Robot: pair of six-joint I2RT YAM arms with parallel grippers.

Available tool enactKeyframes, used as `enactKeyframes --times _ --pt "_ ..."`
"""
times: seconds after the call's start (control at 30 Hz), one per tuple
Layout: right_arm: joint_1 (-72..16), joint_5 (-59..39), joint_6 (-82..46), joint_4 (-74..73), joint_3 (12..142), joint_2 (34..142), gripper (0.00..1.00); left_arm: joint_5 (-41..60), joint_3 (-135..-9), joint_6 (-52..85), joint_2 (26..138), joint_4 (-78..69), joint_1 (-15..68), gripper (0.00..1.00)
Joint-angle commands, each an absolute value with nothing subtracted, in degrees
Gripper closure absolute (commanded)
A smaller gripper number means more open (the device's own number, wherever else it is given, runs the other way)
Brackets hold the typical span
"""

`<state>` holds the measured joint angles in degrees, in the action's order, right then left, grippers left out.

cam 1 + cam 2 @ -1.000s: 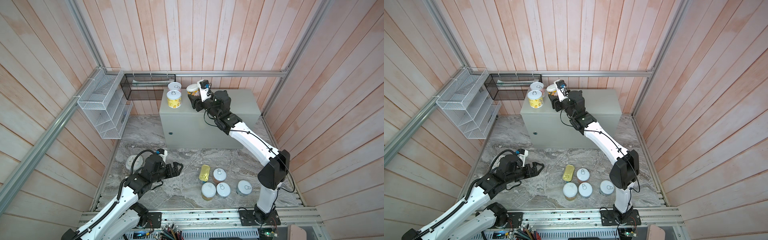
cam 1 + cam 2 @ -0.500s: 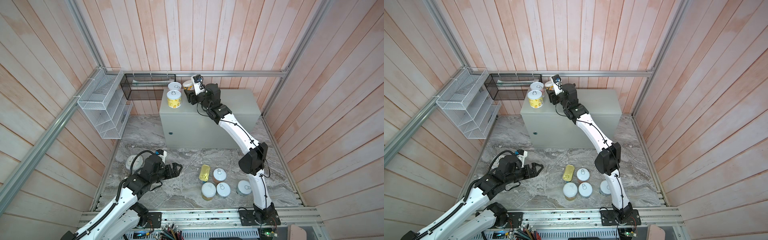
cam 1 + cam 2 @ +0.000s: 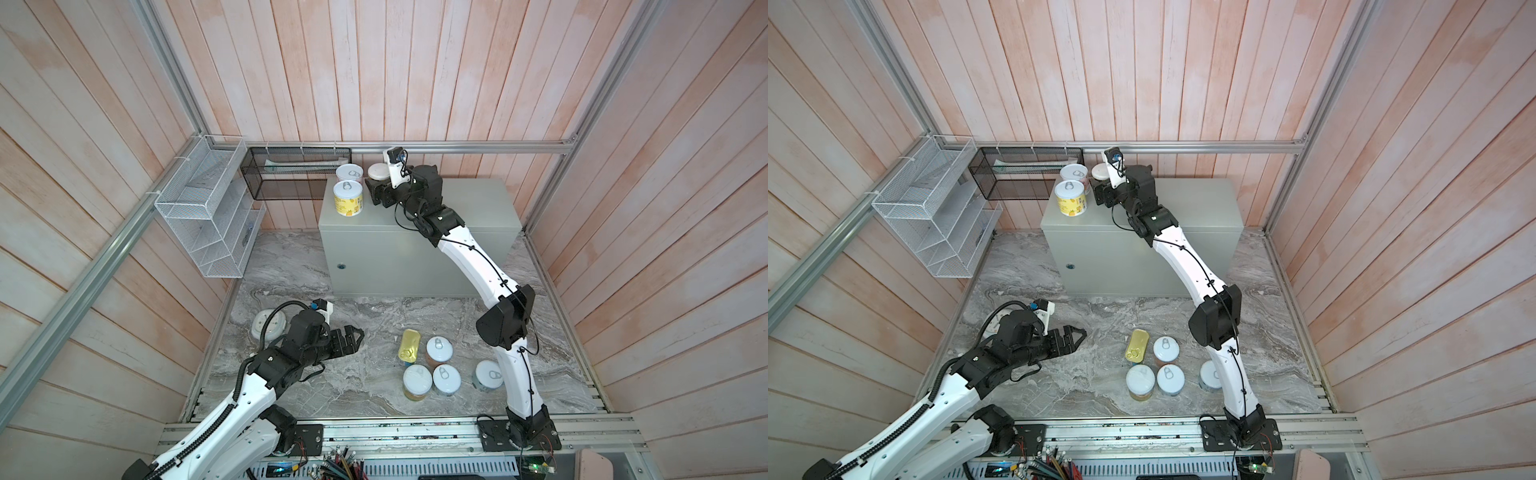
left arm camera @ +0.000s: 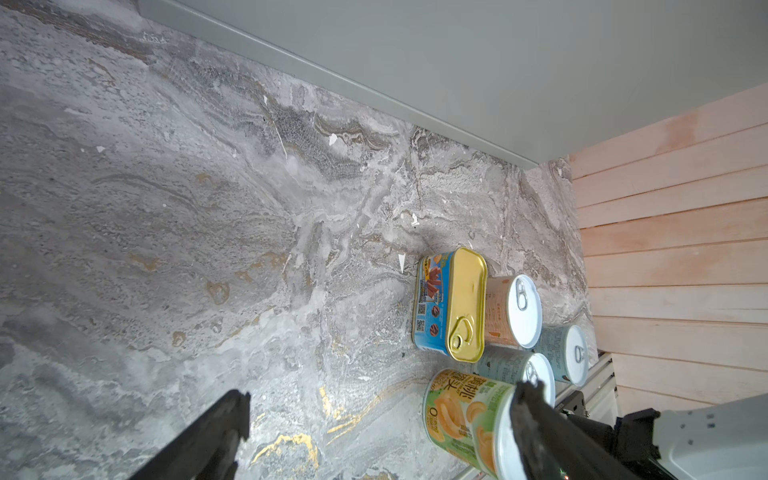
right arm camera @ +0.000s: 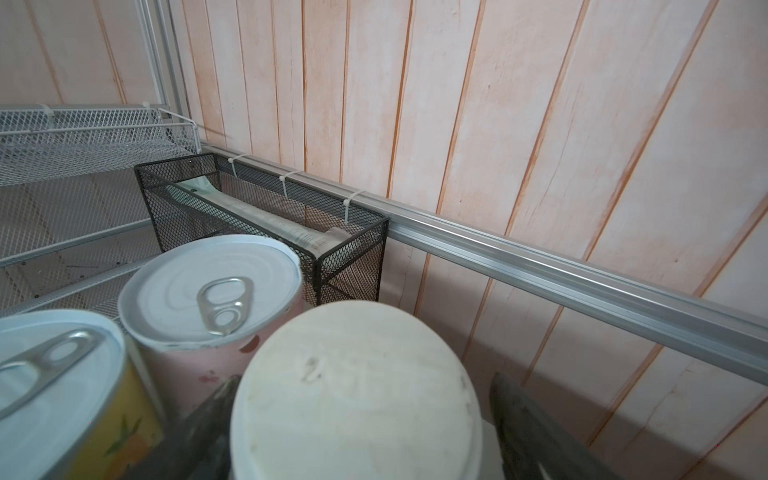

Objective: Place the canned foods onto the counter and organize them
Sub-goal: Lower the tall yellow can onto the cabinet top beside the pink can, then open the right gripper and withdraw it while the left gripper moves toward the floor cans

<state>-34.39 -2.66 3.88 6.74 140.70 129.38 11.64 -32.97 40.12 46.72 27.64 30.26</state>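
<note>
Right wrist view: the right gripper [image 5: 361, 380], jaws apart, straddles a cream-topped can [image 5: 353, 415] at the far left of the counter [image 3: 457, 203]. Near left, the left gripper [image 4: 382, 392] hangs open above the marble [image 4: 166, 208].

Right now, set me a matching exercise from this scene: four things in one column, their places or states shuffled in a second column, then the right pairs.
Column one
1. gold tin
2. round clock
3. cream-lidded can
4. left gripper

Column two
A. between the right gripper's jaws
B. jaws open, over bare marble
C. on the marble, behind the left arm
D. on the marble, beside the pull-tab cans

Pairs: 1-D, 2-C, 3-A, 4-B
</note>
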Motion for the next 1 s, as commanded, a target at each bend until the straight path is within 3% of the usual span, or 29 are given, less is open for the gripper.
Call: enactKeyframes --times 0.0,0.2,0.5,0.77,0.97 --pt "-33.6 -1.9 3.2 6.8 141.3 127.6 0.08 11.7 -33.3 39.6 47.2 27.6 30.0 0.00" --pt "-33.7 -1.2 3.6 1.4 128.5 118.5 0.08 12.2 -33.2 39.5 47.2 26.6 30.0 0.00" --pt "-33.6 0.0 2.4 -14.8 98.0 97.8 0.04 12.6 -35.3 37.7 50.0 26.3 30.0 0.00" --pt "-32.8 3.3 1.0 -18.7 80.4 83.8 0.03 15.8 -35.9 39.2 53.0 22.6 30.3 0.00" --pt "-29.0 0.4 -9.0 -22.3 67.0 73.9 0.02 15.1 -36.7 40.0 54.3 21.2 32.3 0.00"
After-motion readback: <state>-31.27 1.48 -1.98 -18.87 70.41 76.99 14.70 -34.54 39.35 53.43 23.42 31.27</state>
